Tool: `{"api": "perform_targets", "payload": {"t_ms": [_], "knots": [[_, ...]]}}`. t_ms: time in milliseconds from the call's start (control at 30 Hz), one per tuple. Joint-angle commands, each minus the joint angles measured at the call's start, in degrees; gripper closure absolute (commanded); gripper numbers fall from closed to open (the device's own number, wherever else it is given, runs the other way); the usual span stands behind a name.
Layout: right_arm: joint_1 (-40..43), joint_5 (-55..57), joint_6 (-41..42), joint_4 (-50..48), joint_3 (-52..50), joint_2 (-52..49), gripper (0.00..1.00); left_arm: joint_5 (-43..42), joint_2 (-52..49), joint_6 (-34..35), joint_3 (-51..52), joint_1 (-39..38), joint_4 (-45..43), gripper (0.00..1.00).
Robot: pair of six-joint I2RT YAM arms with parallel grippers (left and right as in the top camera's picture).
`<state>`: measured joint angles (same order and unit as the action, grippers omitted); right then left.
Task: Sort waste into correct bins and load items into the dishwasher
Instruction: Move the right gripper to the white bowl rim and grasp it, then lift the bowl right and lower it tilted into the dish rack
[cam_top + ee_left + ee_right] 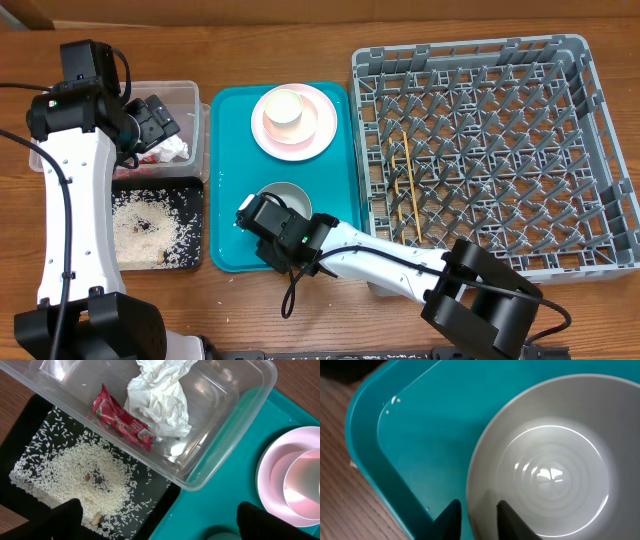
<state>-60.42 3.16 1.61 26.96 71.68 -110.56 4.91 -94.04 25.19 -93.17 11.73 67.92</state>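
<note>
Right fingers: the right gripper (477,515) reached down at the near rim of the whitish bowl (545,470), one finger outside the wall and one inside, narrowly apart; whether they had already bitten on the rim could not be told.
Left fingers: the left gripper (160,522) hung spread wide and held nothing, above the bins.
Bowl's place: upright and empty on the teal tray (420,420), at the tray's near end, well apart from the dish rack (460,52).
Handling: the bowl looked stiff, glossy and probably slippery, light enough for a rim pinch but breakable if dropped.
Where to hold: across the rim wall, set deep enough that the smooth glaze would not slide out when tilted towards the pegs.
Other dishes: a pink plate (318,135) carrying a small cup (285,107) sat at the tray's far end; chopsticks (405,190) lay in the rack.
Waste: napkin (160,400) and sauce packet (120,420) lay in the clear tub (220,445); rice (85,470) covered the black tray (30,420).
Risk: a shallow pinch might let the bowl swing or slip.
</note>
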Motion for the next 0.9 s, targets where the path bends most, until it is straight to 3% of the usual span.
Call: {"api": "perform_targets", "payload": {"t_ms": [0,167,233,600,867], "knots": [[0.1,-0.3,-0.1,-0.1,1.0,-0.3,0.78,-0.3,-0.2,0.8,-1.3,-0.1,-0.1,0.0],[0.0,-0.4,-0.1,0.0,1.2,-0.2,0.96,-0.3,-0.2,0.8,-1.3,-0.1,0.0,0.0],[0.0,-0.5,1.0,0.1,1.5,0.4,0.96,-0.3,-0.2,0.8,-1.3,-0.1,-0.1,0.0],[0.2,-4.1,23.6,2.6,4.6,14.1,0.96,-0.3,-0.2,0.8,-1.3,-0.1,-0.1,0.0],[0.8,-10.7,27.2,4.7,4.6,23.3,0.96,-0.3,-0.2,0.8,-1.3,-0.1,-0.1,0.0]]}}
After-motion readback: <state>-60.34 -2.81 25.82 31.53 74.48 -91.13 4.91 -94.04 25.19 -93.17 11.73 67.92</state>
